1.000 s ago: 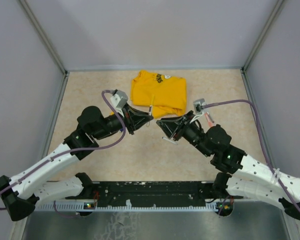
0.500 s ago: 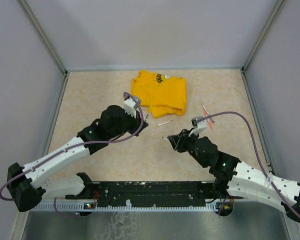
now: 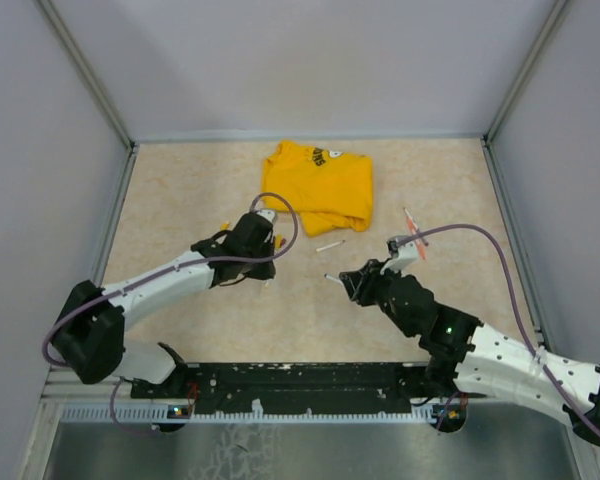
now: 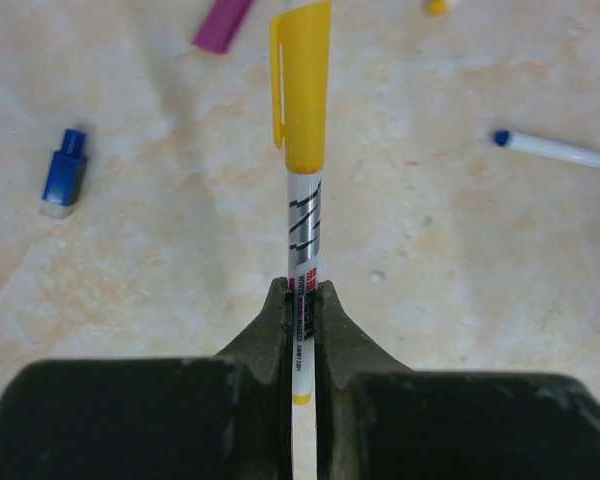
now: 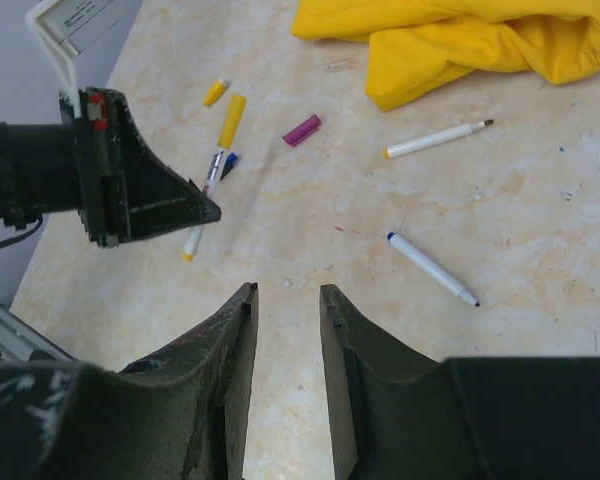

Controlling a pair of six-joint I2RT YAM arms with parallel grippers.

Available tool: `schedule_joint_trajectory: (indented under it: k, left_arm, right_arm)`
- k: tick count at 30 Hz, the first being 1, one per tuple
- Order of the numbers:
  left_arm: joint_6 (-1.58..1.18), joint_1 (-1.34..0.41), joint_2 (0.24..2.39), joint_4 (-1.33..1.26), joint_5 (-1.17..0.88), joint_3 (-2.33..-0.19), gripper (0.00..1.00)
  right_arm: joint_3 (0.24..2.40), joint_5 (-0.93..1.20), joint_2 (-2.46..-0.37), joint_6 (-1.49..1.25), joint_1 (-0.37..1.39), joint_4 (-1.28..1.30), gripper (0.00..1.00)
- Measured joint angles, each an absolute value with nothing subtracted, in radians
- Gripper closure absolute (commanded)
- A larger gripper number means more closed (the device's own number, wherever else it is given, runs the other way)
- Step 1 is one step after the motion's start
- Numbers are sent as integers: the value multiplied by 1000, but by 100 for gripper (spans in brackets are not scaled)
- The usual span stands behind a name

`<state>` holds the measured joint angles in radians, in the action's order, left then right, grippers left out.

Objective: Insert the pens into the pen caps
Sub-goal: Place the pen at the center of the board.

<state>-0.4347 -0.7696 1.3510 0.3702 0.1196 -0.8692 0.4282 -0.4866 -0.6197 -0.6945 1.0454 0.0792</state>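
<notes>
Beige tabletop (image 4: 480,300) bore loose caps (image 4: 63,172). Left gripper (image 4: 302,298) pinched the capped pen (image 4: 304,215) by its barrel, probably light, stiff, slippery; right gripper (image 5: 285,295) gaped empty

Bright, even overhead light with soft faint shadows; near gripper bodies blur in both wrist views.

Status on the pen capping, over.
Left end effector shut on pen, yellow cap on. Right end effector open, empty. Blue cap, magenta cap, two bare pens loose. Nothing in the way.
</notes>
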Motion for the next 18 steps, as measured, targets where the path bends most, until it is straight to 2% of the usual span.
schedule_joint_trajectory:
  k: [8, 18]
  left_arm:
    - [-445, -599, 1554, 449, 119, -928, 100]
    - [-437, -587, 1681, 482, 159, -1030, 100]
  right_arm:
    - [419, -507, -613, -703, 1045, 126, 68]
    - [419, -523, -577, -712, 1045, 167, 69]
